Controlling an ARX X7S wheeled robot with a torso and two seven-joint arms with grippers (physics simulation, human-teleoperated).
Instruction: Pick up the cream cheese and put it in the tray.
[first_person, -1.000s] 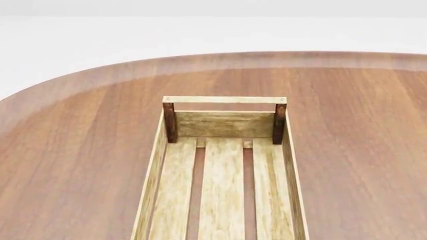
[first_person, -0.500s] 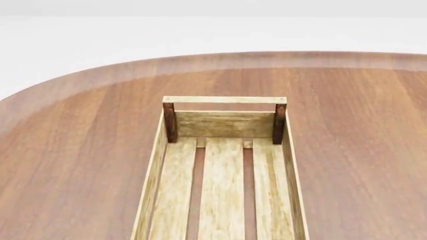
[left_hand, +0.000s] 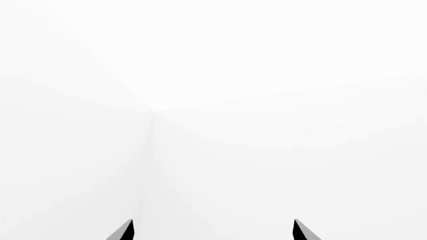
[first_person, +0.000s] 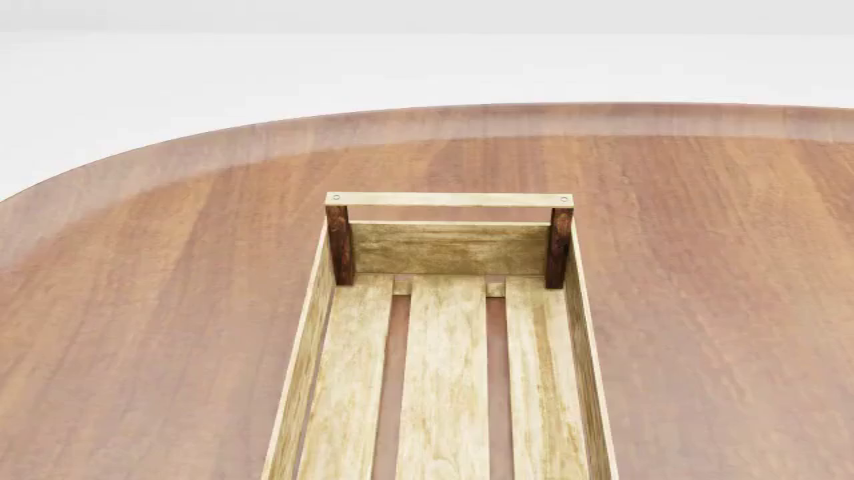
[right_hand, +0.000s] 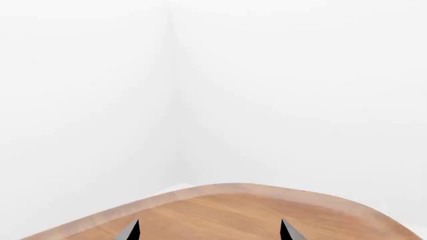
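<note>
The tray (first_person: 334, 300), a long light-wood slatted crate with dark brown corner posts and a rail handle across its far end, lies in the middle of the head view and runs off the bottom edge. Nothing lies on the slats that show. The cream cheese is out of view in every frame. My left gripper (left_hand: 213, 231) is open and empty, with only white walls ahead of it. My right gripper (right_hand: 209, 231) is open and empty, its fingertips (right_hand: 132, 231) spread wide over the table's rounded far edge. Neither gripper shows in the head view.
The tray rests on a rounded brown wooden table (first_person: 147, 300), whose curved far edge (right_hand: 233, 189) shows in the right wrist view. White floor and walls lie beyond it.
</note>
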